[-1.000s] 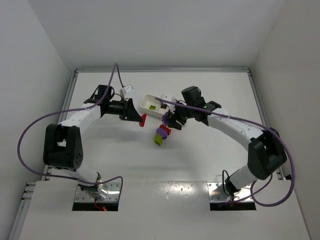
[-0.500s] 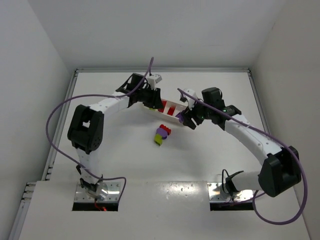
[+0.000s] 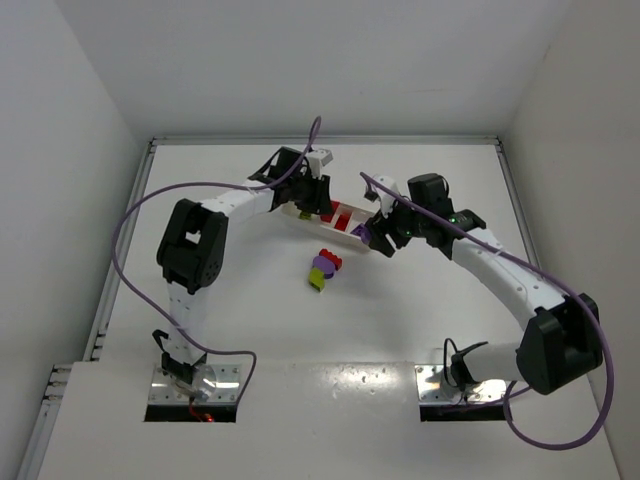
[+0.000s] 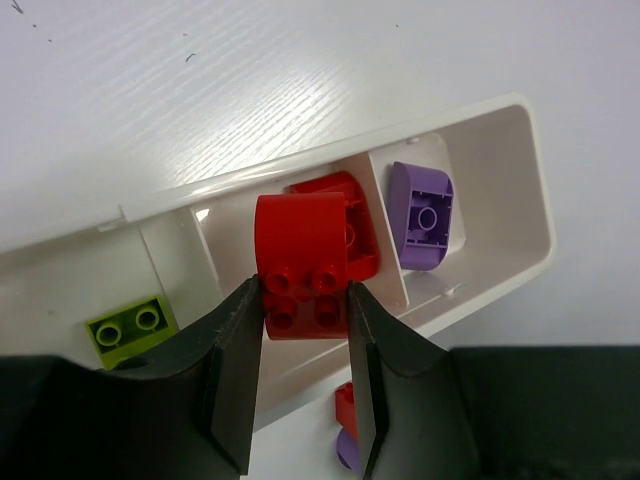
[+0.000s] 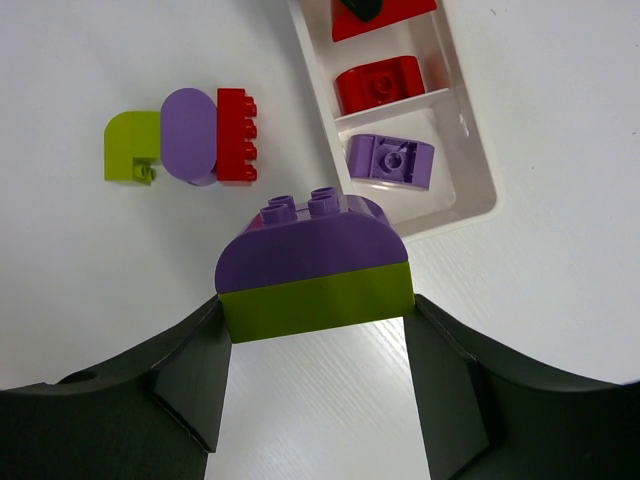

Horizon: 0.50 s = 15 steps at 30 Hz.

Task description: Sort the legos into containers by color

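Observation:
The white tray [image 4: 530, 200] has three compartments. A yellow-green lego [image 4: 130, 325] lies in one end compartment, a red lego [image 4: 358, 215] in the middle one, and a purple lego [image 4: 422, 215] in the other end one. My left gripper [image 4: 303, 300] is shut on a red brick [image 4: 300, 250] just above the middle compartment. My right gripper [image 5: 315, 320] is shut on a purple brick stacked on a yellow-green brick [image 5: 315, 270], held over the table beside the tray's purple end [image 5: 478, 165]. In the top view the grippers sit at the tray's two ends, left [image 3: 322, 207] and right [image 3: 378, 238].
A joined cluster of yellow-green [image 5: 130, 145], purple [image 5: 188, 135] and red [image 5: 236, 135] bricks lies on the table in front of the tray, also seen from above [image 3: 322, 268]. White walls enclose the table on three sides.
My left arm swung right from beside the tray to over its middle compartment with the red brick. My right gripper drew back from the cluster toward the tray's right end, carrying the purple and yellow-green stack.

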Each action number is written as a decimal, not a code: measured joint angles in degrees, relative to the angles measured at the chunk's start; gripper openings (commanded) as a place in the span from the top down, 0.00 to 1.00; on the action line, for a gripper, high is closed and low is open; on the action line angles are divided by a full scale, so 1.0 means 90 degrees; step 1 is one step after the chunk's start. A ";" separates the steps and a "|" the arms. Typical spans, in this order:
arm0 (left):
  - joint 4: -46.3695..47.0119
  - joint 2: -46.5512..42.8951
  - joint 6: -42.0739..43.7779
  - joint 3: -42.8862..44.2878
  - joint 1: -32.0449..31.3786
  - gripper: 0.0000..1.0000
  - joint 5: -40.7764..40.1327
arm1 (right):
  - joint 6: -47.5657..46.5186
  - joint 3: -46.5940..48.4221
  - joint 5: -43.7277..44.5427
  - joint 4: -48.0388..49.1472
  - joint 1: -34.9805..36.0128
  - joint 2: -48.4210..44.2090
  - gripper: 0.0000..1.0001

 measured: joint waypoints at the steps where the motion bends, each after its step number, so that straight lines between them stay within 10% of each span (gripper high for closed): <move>1: 0.0000 0.0017 0.0002 0.0000 -0.0015 0.75 -0.0002 | 0.0002 0.0000 0.0000 0.0000 0.0000 0.0000 1.00; 11: -0.0015 -0.0238 0.0029 -0.0420 -0.0039 0.21 0.0423 | 0.0015 0.0022 -0.0117 0.0080 0.0058 0.0172 1.00; 15: 0.0126 -0.0930 -0.0214 -0.1001 0.0070 0.19 0.1273 | -0.0024 0.0112 -0.0221 0.0100 0.0092 0.0410 1.00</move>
